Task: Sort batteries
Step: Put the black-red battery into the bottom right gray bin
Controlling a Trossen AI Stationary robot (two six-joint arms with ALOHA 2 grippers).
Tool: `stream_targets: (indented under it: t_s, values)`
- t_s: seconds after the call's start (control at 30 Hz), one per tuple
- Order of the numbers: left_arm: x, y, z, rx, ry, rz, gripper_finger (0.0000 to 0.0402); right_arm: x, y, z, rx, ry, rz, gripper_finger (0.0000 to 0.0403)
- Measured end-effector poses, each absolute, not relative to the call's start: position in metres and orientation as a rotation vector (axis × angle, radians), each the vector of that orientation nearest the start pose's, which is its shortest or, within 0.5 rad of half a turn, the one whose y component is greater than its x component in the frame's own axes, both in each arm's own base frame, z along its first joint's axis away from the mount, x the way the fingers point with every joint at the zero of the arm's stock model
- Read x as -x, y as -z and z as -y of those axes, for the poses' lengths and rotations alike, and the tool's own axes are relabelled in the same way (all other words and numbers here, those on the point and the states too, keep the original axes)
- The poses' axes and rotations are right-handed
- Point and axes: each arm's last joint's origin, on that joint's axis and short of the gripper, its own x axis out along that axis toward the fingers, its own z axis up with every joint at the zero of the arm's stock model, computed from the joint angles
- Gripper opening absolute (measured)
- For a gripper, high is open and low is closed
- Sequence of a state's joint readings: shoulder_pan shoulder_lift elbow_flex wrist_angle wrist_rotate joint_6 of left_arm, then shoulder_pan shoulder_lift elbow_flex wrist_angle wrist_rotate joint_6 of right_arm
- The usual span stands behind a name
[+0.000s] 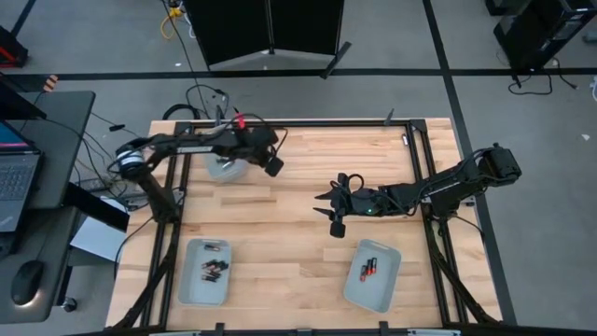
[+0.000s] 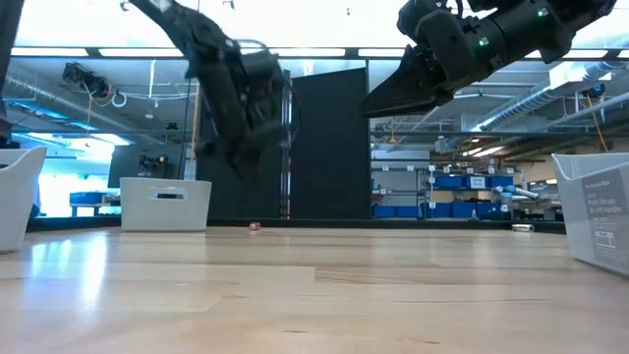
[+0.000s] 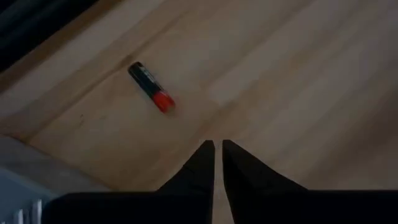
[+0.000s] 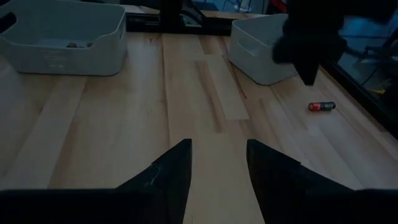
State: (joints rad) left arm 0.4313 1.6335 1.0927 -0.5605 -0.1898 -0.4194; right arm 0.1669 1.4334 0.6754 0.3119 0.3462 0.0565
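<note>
1. Left gripper (image 3: pixel 214 149): raised above the far left of the worktop (image 1: pixel 298 196), beside the far tray (image 1: pixel 224 168); fingers nearly together, a thin slit between them, holding nothing.
2. Loose battery (image 3: pixel 151 87): dark with a red end, lying on its side on bare wood near the left gripper, apart from the fingertips; also seen in the right wrist view, near the far tray.
3. Right gripper (image 4: pixel 217 155): hangs over mid-worktop, clear of the surface in the low view; fingers apart and empty.
4. Near-left tray (image 1: pixel 205 271): several batteries (image 1: pixel 215 269) lie inside; their number is hard to tell.
5. Near-right tray (image 1: pixel 373 275): three batteries with red ends (image 1: pixel 367 269) at its middle.
</note>
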Motion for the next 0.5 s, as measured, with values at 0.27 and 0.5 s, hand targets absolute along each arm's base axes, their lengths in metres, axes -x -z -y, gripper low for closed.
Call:
stream_targets:
  t_s: [0.27,0.5]
  values:
    - [-0.298,-0.169,-0.174,0.559,-0.877,-0.950,0.0112,-0.286,-0.199,-0.038,0.055,0.189,-0.426,0.0165]
    - [-0.297,-0.147,-0.189,0.591,-0.957,-0.968,0.0157,-0.286,-0.199,-0.039,0.055,0.187,-0.426,0.0165]
